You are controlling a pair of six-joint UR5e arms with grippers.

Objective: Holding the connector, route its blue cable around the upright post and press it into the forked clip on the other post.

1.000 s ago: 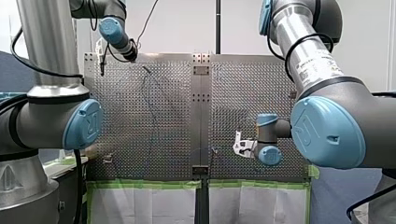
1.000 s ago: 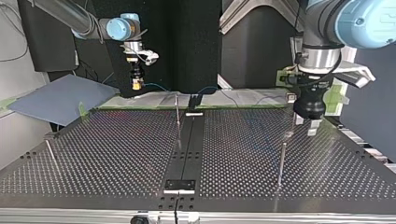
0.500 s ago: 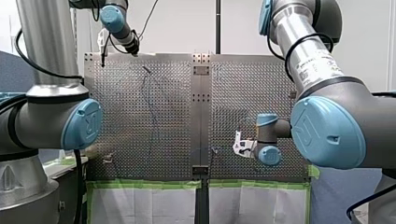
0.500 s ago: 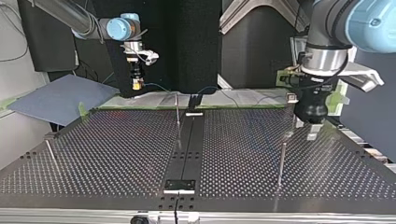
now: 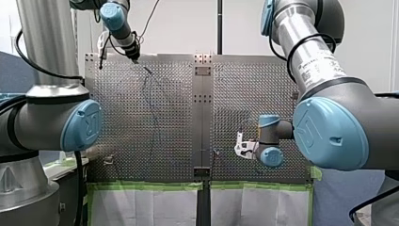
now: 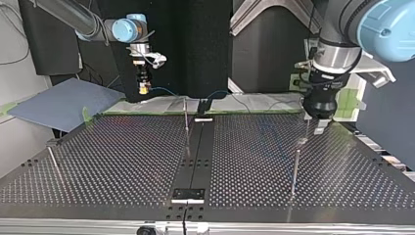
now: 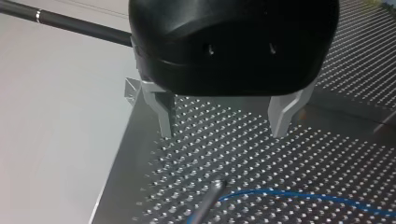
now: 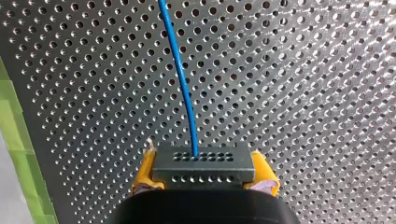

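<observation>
routing stage: your right hand (image 8: 204, 174) clamps the connector (image 8: 204, 161), left hand (image 7: 223, 122) hangs released. the blue cable (image 8: 180, 70) already runs around the upright post (image 6: 186, 123).

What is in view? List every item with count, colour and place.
perforated table: one, silver, centre of the front view.
posts: four, metal, upright on the table.
connector: one, dark grey, held above the table.
cable: one, blue, from the connector across the table.
tape: several strips, green, table's near edge, front view.
sheet: one, blue-grey, beside the table, top view's left.
left gripper: one, black, metal fingers, open above the table.
right gripper: one, yellow pads, shut on the connector.
</observation>
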